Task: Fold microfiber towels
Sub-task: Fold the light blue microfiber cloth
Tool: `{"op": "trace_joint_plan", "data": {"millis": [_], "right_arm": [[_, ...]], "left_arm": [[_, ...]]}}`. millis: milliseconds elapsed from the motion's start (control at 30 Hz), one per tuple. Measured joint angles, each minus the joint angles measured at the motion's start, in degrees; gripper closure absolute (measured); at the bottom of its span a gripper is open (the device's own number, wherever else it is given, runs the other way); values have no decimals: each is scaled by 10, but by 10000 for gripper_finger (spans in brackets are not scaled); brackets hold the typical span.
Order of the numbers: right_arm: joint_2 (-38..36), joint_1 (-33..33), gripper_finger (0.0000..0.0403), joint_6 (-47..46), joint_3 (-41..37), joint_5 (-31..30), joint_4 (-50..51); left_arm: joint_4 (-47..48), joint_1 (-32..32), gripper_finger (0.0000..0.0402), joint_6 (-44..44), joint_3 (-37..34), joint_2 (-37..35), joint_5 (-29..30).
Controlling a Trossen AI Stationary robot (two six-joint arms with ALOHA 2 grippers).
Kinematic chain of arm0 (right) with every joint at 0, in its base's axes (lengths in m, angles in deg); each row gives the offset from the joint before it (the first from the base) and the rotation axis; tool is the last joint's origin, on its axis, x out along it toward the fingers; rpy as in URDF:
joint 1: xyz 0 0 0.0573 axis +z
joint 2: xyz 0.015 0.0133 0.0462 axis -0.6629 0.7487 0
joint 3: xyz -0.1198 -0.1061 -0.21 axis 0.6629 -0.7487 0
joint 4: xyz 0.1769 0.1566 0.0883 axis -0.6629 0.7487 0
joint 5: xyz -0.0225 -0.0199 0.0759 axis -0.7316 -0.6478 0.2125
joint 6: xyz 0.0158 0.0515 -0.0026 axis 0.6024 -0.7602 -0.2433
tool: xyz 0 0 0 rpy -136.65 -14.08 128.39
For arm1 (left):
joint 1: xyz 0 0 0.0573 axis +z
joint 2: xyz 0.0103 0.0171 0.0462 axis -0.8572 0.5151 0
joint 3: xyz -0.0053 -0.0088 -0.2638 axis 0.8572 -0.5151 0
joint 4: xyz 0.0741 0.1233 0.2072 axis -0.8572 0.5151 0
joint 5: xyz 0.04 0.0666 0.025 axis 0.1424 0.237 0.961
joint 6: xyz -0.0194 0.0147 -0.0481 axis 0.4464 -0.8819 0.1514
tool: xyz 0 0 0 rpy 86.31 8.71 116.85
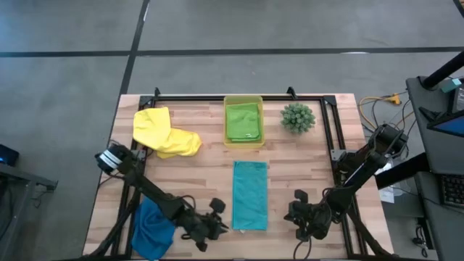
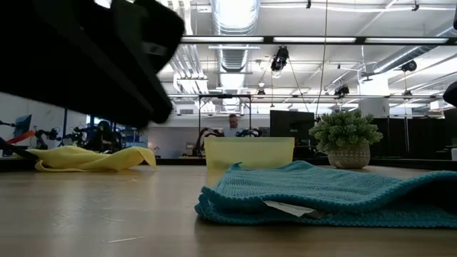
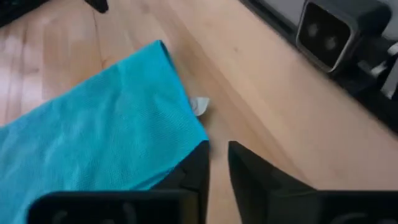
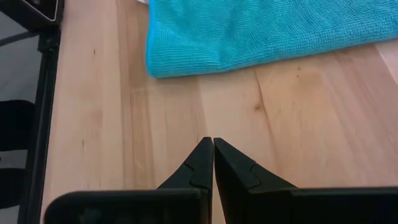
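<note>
My left hand [image 3: 217, 163] is hovering barely cracked at the teal towel [image 1: 250, 194] near the table's front edge, risking pinching only one layer.

My wooden table [image 1: 210, 170] carries a teal towel [image 1: 250, 194] between my pincers, a blue towel [image 1: 152, 228] beside my left one, farther a yellow towel [image 1: 163, 134], a bin [image 1: 243, 143], a plant [image 1: 297, 117].

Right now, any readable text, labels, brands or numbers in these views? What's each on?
No text can be read in any view.
Small white tag at the edge of the folded teal microfiber towel: any print is too blurred to read.
Translucent yellow-green plastic bin: no label visible.
Background room: no readable signs.
</note>
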Motion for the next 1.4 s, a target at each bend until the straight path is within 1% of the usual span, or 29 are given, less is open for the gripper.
{"op": "trace_joint_plan", "data": {"millis": [100, 233, 300, 400, 433, 500, 700, 800, 933, 1100, 1200, 1333, 1400], "right_arm": [[0, 0, 393, -6, 0, 0, 0], [0, 0, 393, -23, 0, 0, 0], [0, 0, 393, -30, 0, 1, 0], [0, 0, 394, -33, 0, 1, 0], [0, 0, 394, -33, 0, 1, 0], [0, 0, 394, -33, 0, -2, 1], [0, 0, 394, -35, 0, -9, 1], [0, 0, 394, -35, 0, -9, 1], [0, 0, 394, -44, 0, -9, 1], [0, 0, 394, -54, 0, -10, 0], [0, 0, 394, -54, 0, -13, 0], [0, 0, 394, -54, 0, -24, 0], [0, 0, 394, -56, 0, -25, 0]], "left_arm": [[11, 15, 312, -16, 19, 22, -1], [23, 31, 257, -18, 34, 26, -6], [51, 35, 236, -27, 42, 26, -19], [74, 36, 217, -87, 47, 26, -62], [73, 36, 215, -111, 47, 26, -77], [81, 36, 213, -144, 46, 26, -88], [95, 50, 212, -211, 55, 27, -90], [98, 64, 212, -215, 60, 27, -104], [106, 83, 212, -228, 68, 27, -160], [156, 102, 212, -229, 84, 27, -198], [157, 110, 212, -231, 91, 27, -213], [154, 112, 212, -246, 99, 27, -214], [155, 112, 212, -245, 98, 27, -228]]}}
